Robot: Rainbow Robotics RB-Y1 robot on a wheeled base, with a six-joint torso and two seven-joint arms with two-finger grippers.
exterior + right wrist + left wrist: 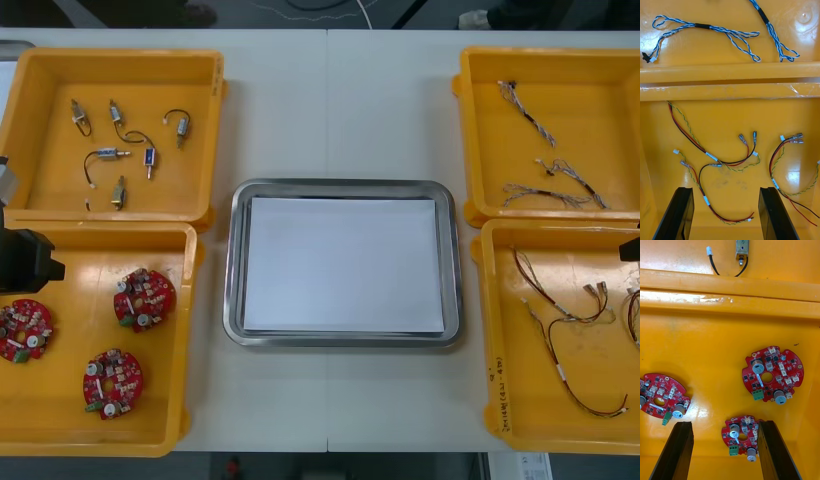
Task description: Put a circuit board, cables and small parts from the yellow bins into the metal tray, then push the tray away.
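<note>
Tray lengthwise left-right; left tool, right tool spread.

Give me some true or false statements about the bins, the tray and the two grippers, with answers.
1. The metal tray holds a circuit board. False: its white inside is bare.
2. Three circuit boards lie in the near left bin, under the left gripper. True.
3. The right gripper is shut on a cable. False: it is open above the red and yellow cables.
4. The twisted blue and white cables lie in the far right bin. True.
</note>
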